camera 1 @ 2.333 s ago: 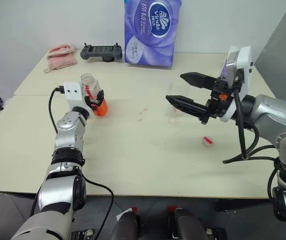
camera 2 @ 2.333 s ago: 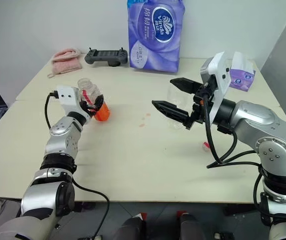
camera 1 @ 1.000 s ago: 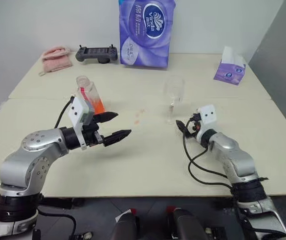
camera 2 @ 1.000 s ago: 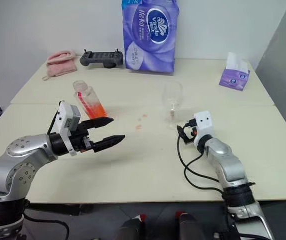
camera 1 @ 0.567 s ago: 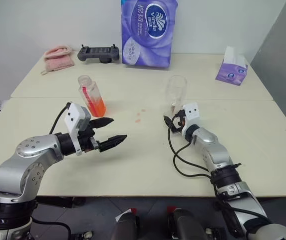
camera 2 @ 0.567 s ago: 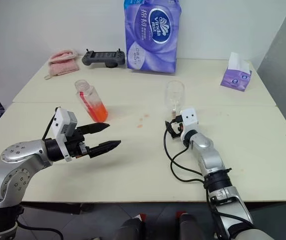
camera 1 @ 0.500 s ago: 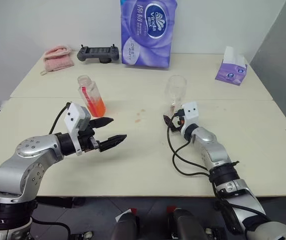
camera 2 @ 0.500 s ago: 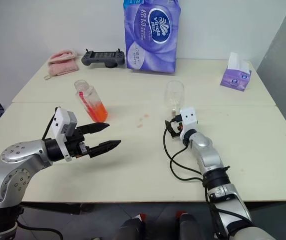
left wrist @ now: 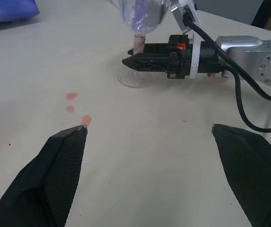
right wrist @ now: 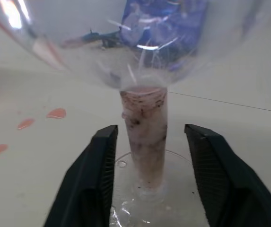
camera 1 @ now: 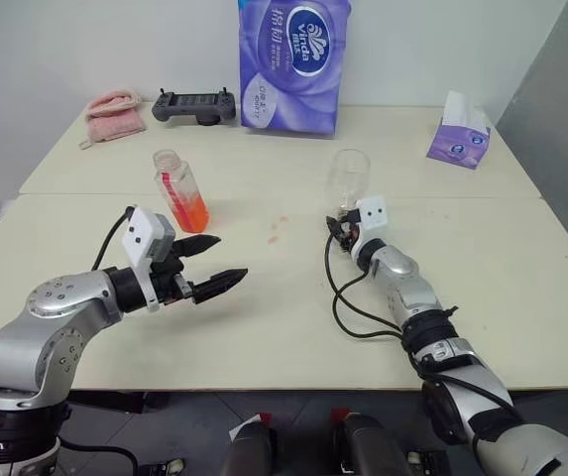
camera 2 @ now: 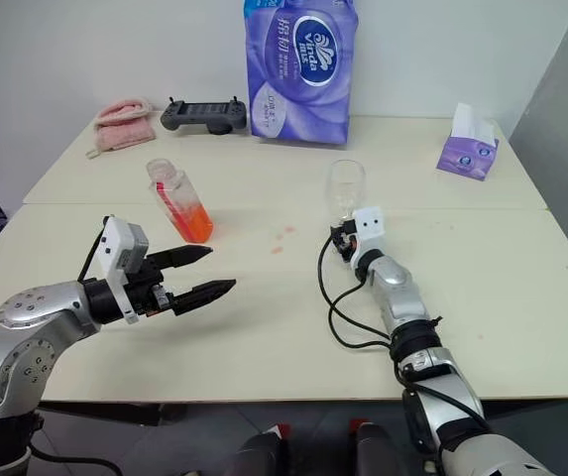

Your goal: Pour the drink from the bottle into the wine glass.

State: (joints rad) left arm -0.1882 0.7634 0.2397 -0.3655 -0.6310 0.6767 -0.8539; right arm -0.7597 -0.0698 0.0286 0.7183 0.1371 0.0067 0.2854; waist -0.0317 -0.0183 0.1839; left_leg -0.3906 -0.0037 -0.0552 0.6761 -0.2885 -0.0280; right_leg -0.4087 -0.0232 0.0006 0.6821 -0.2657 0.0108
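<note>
Nearest, at about eight o'clock, the left gripper (camera 1: 216, 263) hovers over bare cream surface (camera 1: 284, 327), its black textured fingers spread wide and empty. At centre the right gripper (right wrist: 147, 163) brackets the wine glass (camera 1: 348, 178) stem; its fingers sit either side, narrowly parted, gaps visible, not clamped. Small orange-red drops (camera 1: 277, 228) lie between. At ten o'clock the squarish clear bottle (camera 1: 179, 191) stands uncapped with the drink (camera 1: 193, 212) low inside. Far at twelve, a glossy purple pack (camera 1: 288, 61) reads "Vinda".
</note>
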